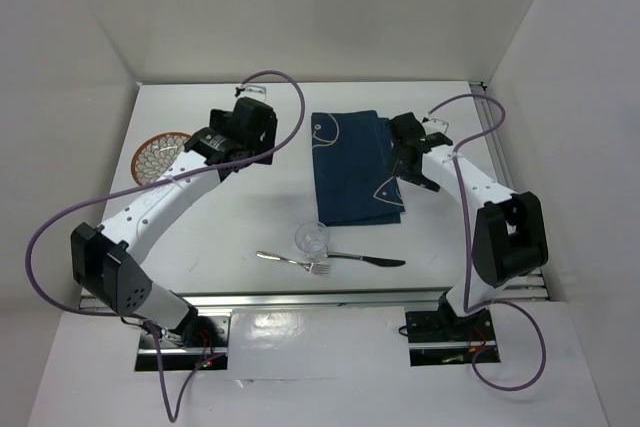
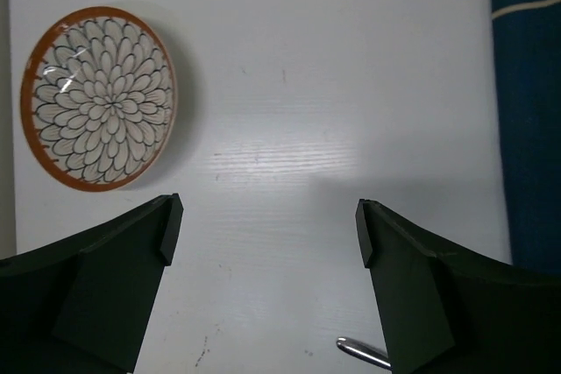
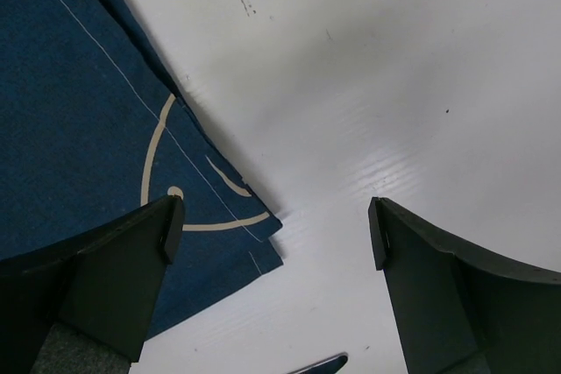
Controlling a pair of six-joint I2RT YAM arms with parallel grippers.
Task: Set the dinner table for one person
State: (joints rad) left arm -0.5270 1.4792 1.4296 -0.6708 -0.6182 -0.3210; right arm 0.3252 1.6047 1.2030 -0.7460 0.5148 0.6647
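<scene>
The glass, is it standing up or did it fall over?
Standing up: in the top view the glass shows a round open rim facing upward, on the dinner table.

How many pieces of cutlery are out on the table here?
2: a fork and a knife, roughly end to end on the near side of the glass. Others may be hidden.

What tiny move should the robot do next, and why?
Probably lower the open right gripper onto the placemat corner just beneath it and pinch. The placemat lies bare, while the plate, glass, fork and knife sit apart on the dinner table, so it likely gets placed first.
</scene>
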